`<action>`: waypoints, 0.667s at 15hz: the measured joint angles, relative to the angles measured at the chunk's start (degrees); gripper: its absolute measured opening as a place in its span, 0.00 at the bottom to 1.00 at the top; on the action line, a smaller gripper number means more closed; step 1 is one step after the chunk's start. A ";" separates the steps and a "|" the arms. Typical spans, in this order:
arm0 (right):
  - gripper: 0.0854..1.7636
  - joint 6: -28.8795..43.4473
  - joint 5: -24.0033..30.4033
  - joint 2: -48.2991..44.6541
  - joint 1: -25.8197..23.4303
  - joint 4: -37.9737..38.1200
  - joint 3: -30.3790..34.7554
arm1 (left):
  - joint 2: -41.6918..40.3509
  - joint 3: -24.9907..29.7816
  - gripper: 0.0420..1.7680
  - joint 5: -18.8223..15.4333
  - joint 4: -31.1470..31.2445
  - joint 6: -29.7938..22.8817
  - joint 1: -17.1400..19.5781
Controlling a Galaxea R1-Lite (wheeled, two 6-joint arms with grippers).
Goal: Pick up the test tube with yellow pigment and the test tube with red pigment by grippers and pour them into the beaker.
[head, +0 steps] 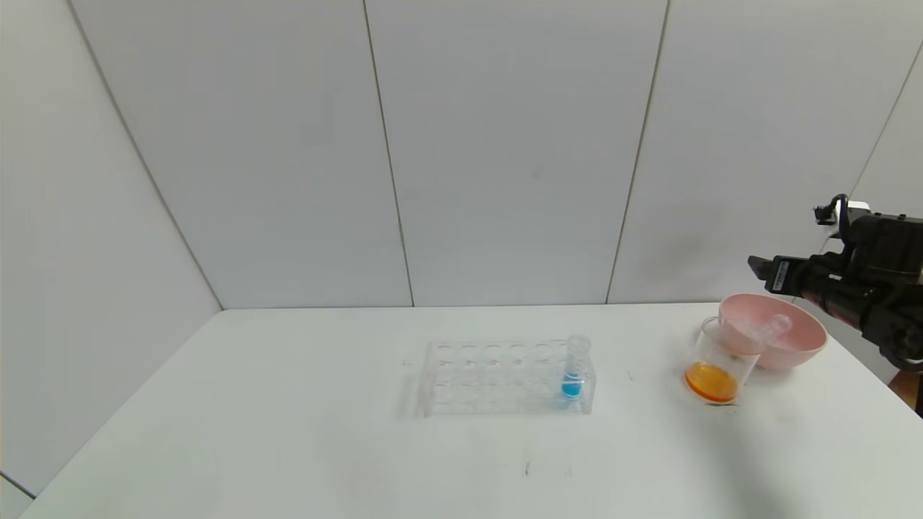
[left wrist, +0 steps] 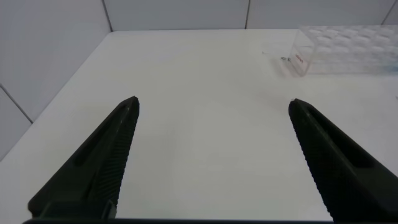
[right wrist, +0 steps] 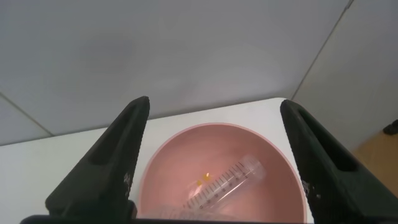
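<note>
The beaker (head: 714,367) stands at the right of the table and holds orange liquid at its bottom. No tube with yellow or red liquid is in view. A clear empty tube (right wrist: 227,180) with a few yellow drops beside it lies in the pink bowl (right wrist: 161,162); it also shows in the head view (head: 768,328). My right gripper (right wrist: 214,104) is open and empty, held above the bowl and seen at the right edge of the head view (head: 761,267). My left gripper (left wrist: 212,102) is open and empty over bare table and is out of the head view.
A clear tube rack (head: 505,378) stands mid-table with one tube of blue liquid (head: 573,367) at its right end; the rack also shows in the left wrist view (left wrist: 348,46). The pink bowl (head: 807,349) touches the beaker's far right side. White walls close the back.
</note>
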 joint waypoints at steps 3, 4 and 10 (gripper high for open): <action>0.89 -0.06 0.07 -6.51 3.72 -0.16 5.21 | 0.00 0.00 0.97 0.00 0.00 0.00 0.00; 0.90 -0.05 0.10 -9.33 5.49 -0.23 7.78 | 0.00 0.00 0.97 0.00 0.00 0.00 0.00; 0.94 -0.22 -0.17 -28.20 14.91 -0.49 23.36 | 0.00 0.00 0.97 0.00 0.00 0.00 0.00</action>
